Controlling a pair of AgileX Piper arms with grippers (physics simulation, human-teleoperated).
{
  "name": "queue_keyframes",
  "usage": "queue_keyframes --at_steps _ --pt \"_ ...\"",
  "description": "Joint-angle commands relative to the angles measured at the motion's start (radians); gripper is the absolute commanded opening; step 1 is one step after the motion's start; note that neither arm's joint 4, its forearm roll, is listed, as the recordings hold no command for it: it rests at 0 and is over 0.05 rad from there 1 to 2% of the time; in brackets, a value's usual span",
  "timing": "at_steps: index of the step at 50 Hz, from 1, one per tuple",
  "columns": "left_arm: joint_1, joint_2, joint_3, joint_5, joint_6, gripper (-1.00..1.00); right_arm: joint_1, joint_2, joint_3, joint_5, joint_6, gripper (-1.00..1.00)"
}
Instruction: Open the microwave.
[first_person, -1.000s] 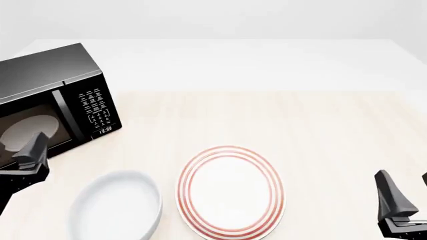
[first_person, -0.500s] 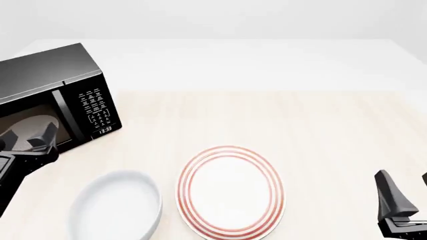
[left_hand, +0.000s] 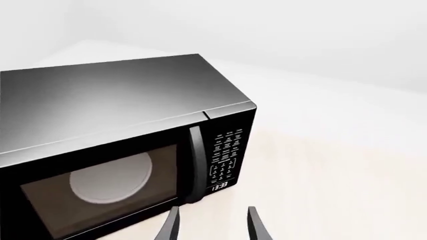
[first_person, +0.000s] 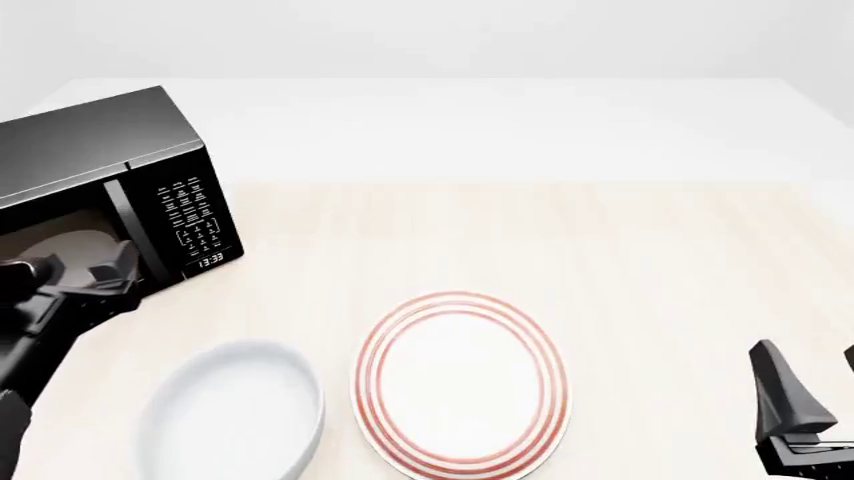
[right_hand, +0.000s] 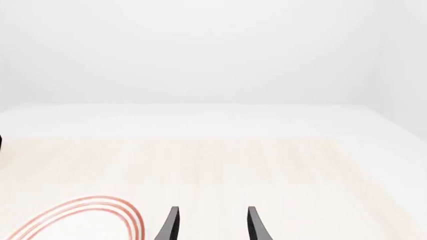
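Black bar handle (left_hand: 195, 165) just ahead of my spread left gripper (left_hand: 212, 227); I should straddle it squarely before pulling the microwave (left_hand: 127, 145) door.

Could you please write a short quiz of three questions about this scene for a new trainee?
1. True or false: the door of the microwave is shut.
2. Which claw is nearer the handle: left claw or right claw?
3. Which dish has red rings? A) plate B) bowl

Key: 1 true; 2 left claw, open, not touching the handle; 3 A.
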Motion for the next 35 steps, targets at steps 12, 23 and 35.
queue_keyframes --at_steps 12,23,35 --pt "0.000 0.158 -0.049 -0.058 0.022 1.00 0.000 0.000 0.000 0.000 0.000 1.00" --pt "0.014 0.206 -0.061 -0.095 0.030 1.00 0.000 0.000 0.000 0.000 0.000 1.00" --pt "0.023 0.253 -0.068 -0.139 0.004 1.00 0.000 0.000 0.000 0.000 0.000 1.00"
